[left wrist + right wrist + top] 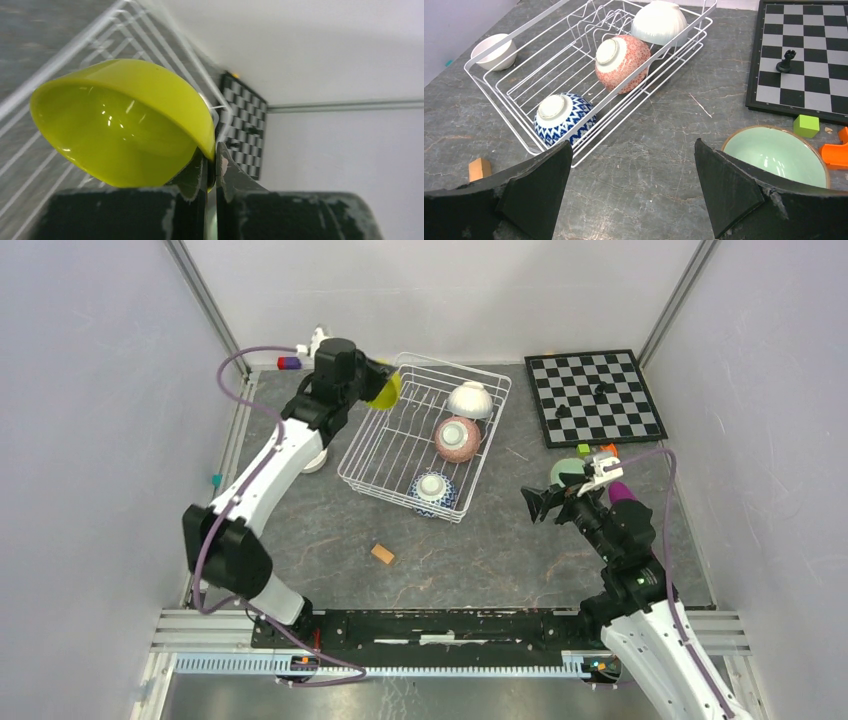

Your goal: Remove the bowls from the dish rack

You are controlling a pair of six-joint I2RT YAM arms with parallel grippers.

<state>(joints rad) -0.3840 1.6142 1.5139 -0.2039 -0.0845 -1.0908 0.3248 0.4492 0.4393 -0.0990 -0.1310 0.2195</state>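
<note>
The left gripper (215, 159), pinching the yellow-green bowl (125, 125) by its rim, should clear the left wall of the dish rack (362, 430) before lowering onto the table (480, 540).

The dish rack (395, 445), white wire with raised sides, lies slanted just 11 o'clock of the table's middle; three bowls rest inside it. A white bowl (470, 398) sits overturned at its 1 o'clock corner; the speckled pink bowl (457, 439) is overturned at 3 o'clock, foot showing; the blue-and-white bowl (433, 490) sits foot-up at 5 o'clock. The yellow-green bowl (120, 125) hangs tilted over the rack's 11 o'clock corner, its rim pinched by the left gripper (212, 160). A second white bowl (494, 50) stands upright on the table at the rack's 9 o'clock; the pale green bowl (774, 155) stands upright well apart at 4 o'clock.
</note>
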